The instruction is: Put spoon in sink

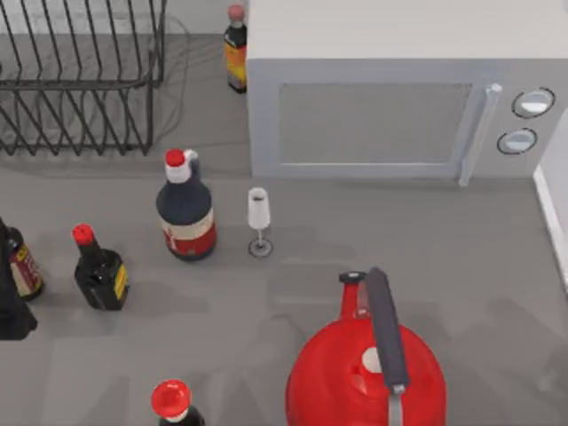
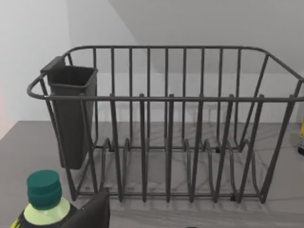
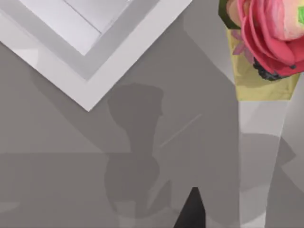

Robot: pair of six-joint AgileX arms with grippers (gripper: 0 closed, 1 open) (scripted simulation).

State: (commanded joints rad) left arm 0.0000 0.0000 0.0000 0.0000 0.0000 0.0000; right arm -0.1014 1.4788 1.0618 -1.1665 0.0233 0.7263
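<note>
A grey table point(image 1: 373, 240) was seen from above, with a white microwave point(image 1: 399, 89) at the back and a wire dish rack point(image 1: 80, 80) at the back left. A large dark bottle with a red cap point(image 1: 185, 209) stood just left of a small wine glass point(image 1: 258, 222), and a red kettle point(image 1: 368, 359) sat at the front edge. A green-capped bottle point(image 2: 43, 199) was seen before the rack in the left wrist view. A vase of pink flowers point(image 3: 263, 71) was seen in the right wrist view. No spoon or sink could be made out, so the spoon's place relative to either gripper could not be told, nor whether the fingers were spread or pressed together.
</note>
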